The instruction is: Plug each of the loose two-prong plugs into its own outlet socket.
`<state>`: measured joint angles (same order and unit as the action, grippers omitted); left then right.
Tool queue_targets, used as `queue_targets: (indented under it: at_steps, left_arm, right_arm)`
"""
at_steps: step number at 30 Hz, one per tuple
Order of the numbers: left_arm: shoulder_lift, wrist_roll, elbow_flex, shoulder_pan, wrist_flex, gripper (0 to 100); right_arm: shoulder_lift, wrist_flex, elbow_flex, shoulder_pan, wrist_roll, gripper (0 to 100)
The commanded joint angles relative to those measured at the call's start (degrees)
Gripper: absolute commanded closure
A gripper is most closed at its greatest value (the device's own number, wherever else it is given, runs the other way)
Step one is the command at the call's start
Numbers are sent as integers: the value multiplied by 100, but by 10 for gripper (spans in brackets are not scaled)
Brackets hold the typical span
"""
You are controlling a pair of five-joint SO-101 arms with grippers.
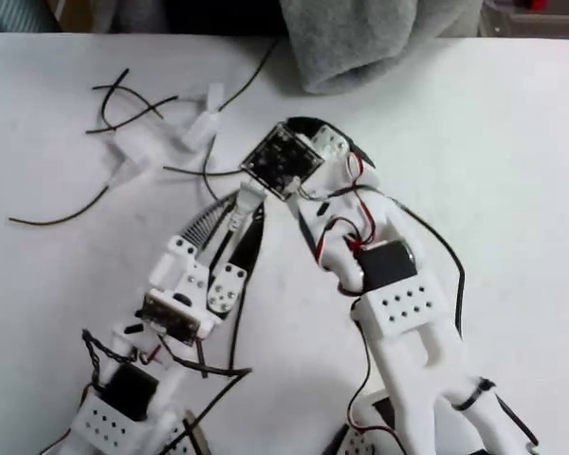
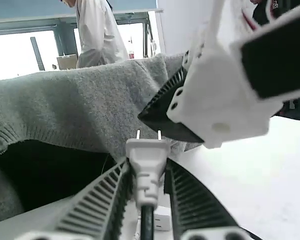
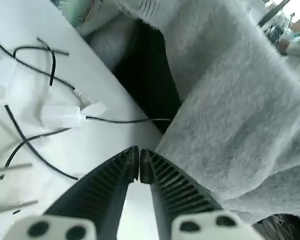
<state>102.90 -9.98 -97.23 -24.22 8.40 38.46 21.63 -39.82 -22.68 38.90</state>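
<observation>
The left arm comes in from about seven o'clock across the white table (image 1: 512,142). Its left gripper (image 1: 249,201) sits near the middle of the table, with the ribbed fingers clamped on the body of a white two-prong plug (image 2: 146,155). The plug is held off the table, its two prongs pointing away from the wrist toward the grey cloth (image 1: 360,38) that hangs over the twelve o'clock edge. Its black cord runs back between the fingers.

The right arm rises from about five o'clock. Its wrist, which carries a dark square board (image 1: 283,156), ends just past the held plug on the twelve o'clock side. From the left wrist, a black finger and the white body of that arm show just beside the prongs, though not touching them. The right gripper (image 3: 139,165) has its fingers pressed together with nothing between them, and it points toward the cloth.

Out toward ten o'clock from the middle, well apart from both grippers, a few white pieces (image 3: 62,116) lie flat on the table at the ends of thin black cords (image 3: 125,120). I cannot tell which of them are plugs and which are sockets
</observation>
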Motion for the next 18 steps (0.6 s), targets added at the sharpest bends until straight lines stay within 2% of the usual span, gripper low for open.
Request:
queue_targets:
  at_steps: [1, 3, 7, 11, 15, 18]
  left_arm:
    - [57, 35, 18, 31, -9, 978]
    - [40, 53, 18, 31, -9, 978]
    - [31, 62, 18, 40, 9, 977]
    - [31, 79, 141, 365, 193, 977]
    - [22, 738, 554, 760, 563, 977]
    - [13, 826, 782, 980, 730, 977]
  right_arm:
    - [163, 567, 870, 75, -18, 979]
    - [365, 866, 1152, 75, -44, 979]
    - [813, 1657, 1565, 453, -774, 979]
    - [1051, 2510, 1591, 1332, -1310, 979]
    - [1147, 3336, 1363, 2211, -2004, 979]
    - [1288, 3556, 818, 2897, -2462, 979]
